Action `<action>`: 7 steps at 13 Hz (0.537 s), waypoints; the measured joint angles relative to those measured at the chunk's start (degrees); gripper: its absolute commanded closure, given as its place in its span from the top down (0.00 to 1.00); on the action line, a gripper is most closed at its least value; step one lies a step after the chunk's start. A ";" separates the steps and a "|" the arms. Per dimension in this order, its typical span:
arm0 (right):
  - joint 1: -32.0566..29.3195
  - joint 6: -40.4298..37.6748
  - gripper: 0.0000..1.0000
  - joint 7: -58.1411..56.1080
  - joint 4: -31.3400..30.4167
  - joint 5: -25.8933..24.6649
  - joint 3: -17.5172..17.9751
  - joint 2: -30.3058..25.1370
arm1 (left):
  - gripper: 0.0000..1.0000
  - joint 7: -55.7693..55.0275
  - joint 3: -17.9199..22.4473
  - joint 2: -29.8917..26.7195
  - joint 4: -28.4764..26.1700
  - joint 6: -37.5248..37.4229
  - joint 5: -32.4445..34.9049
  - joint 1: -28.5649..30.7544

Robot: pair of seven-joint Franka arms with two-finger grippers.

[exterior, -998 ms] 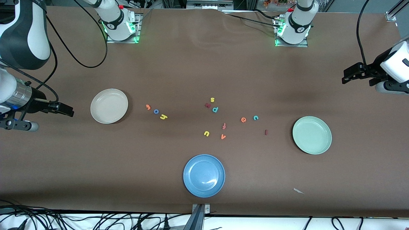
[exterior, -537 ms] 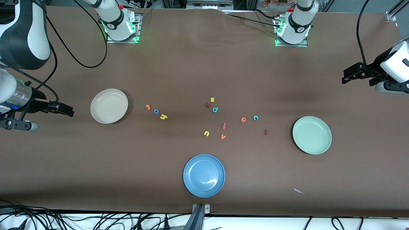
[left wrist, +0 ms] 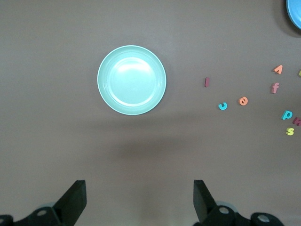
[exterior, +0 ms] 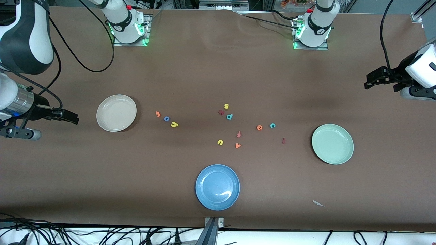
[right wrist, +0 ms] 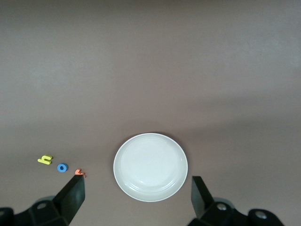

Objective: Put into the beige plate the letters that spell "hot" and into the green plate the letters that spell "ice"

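Brown matte cloth covers the tabletop, and the only readable writing on it is the toy letters themselves. I count twelve small letters and three round, shallow plates with plain rims.

From the blue plate, the beige plate lies at about ten o'clock and the green plate at about two o'clock. All three plates hold nothing.

Beside the beige plate, toward the middle of the tabletop, three letters make a short row: orange "t", blue ring-shaped "o", yellow "h". Nearer to the green plate lie orange "e", teal "c" and the dark red bar "i".

In the middle are the yellow "s", a dark red letter that I cannot read, teal "p", red-orange "f", yellow "u" and orange "v".

Right gripper hangs over the tabletop at the right arm's end, fingers spread wide, holding nothing. Left gripper hangs at the left arm's end, also spread wide and holding nothing.
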 measured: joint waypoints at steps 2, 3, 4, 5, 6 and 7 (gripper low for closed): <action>0.00 -0.21 1.00 0.00 0.00 0.00 0.00 0.00 | 1.00 0.00 0.00 0.00 0.00 0.00 0.00 0.00; 0.00 -0.28 1.00 0.00 0.00 0.00 0.00 0.00 | 1.00 0.00 0.00 0.00 0.00 0.00 0.00 0.00; 0.00 -0.35 1.00 0.01 0.00 0.00 0.00 0.00 | 1.00 0.00 0.00 0.00 0.00 0.00 0.00 0.00; 0.00 -0.41 1.00 0.01 0.00 0.00 0.00 0.00 | 1.00 0.00 0.00 0.00 0.00 0.00 0.00 0.00; 0.00 -0.45 1.00 0.01 0.00 0.00 0.00 0.00 | 1.00 0.00 0.00 0.00 0.00 0.00 0.00 0.00; 0.00 -0.48 1.00 0.01 0.00 0.00 0.00 0.00 | 1.00 0.00 0.00 0.00 0.00 0.00 0.00 0.00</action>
